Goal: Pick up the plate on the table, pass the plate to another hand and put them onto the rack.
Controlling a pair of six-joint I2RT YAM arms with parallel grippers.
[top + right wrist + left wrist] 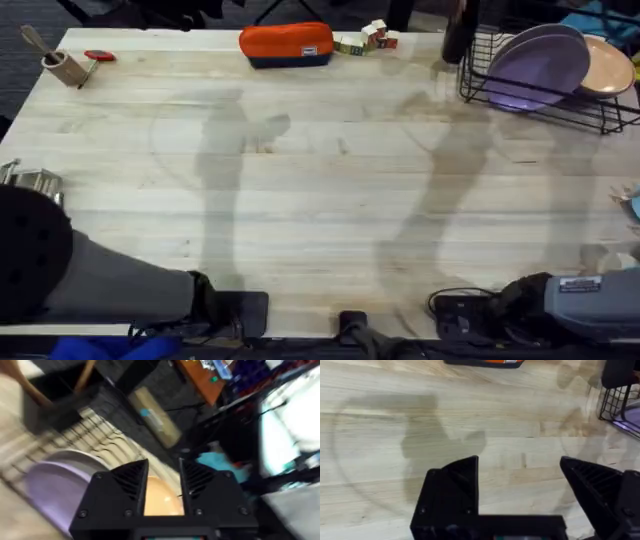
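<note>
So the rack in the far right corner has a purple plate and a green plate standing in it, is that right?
Not quite. The rack in the far right corner does hold the purple plate, but the second plate is peach, not green, as the overhead view shows.

**A lab bench dressed as a kitchen**

I work at a pale butcher-block table (pixel 330 170) in what looks like a robotics lab, not a home. A black wire rack (pixel 540 95) with a purple plate (pixel 545 65) and a peach plate (pixel 610 65) plays kitchen, but cables (pixel 455 305) trail from my arm bases. Beyond the edge lie dark carpet, a cardboard box (pixel 152 420) and cluttered shelving (blurred from my right wrist).
</note>
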